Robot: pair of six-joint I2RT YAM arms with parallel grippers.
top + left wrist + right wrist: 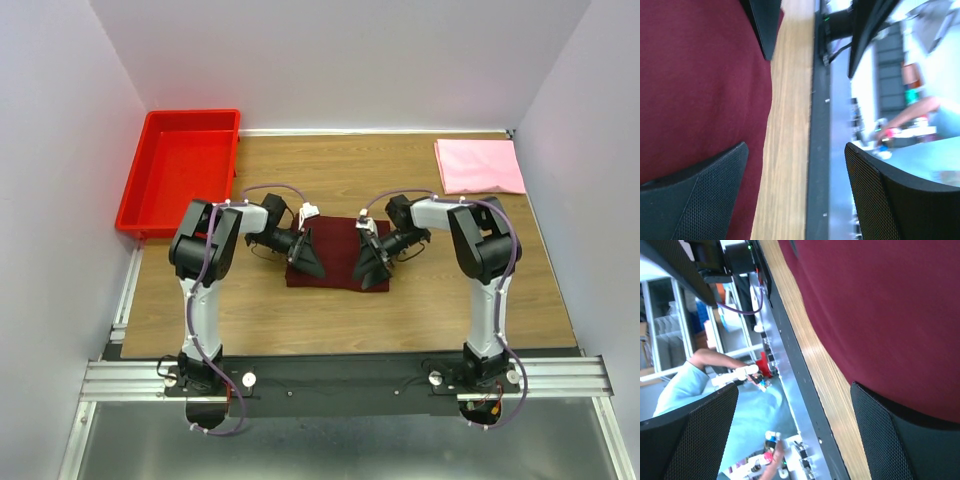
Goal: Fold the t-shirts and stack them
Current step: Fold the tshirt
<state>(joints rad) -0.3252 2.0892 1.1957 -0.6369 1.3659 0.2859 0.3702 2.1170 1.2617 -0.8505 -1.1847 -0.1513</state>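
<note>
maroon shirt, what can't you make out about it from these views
- Top view: side edges of the maroon shirt lie under the left gripper and right gripper; contact unclear.
- Left wrist view: shirt cut off by top and left edges; the gripper covers its lower corner.
- Right wrist view: cut off by top and right edges.
- Sleeves, collar: unseen anywhere.

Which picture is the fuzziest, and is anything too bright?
Left wrist view: fuzziest, the room past the wood-grain table is blurry and glaring white. Right wrist view: similar, though the dark maroon cloth t-shirt looks clear. Top view: sharp, evenly lit.
</note>
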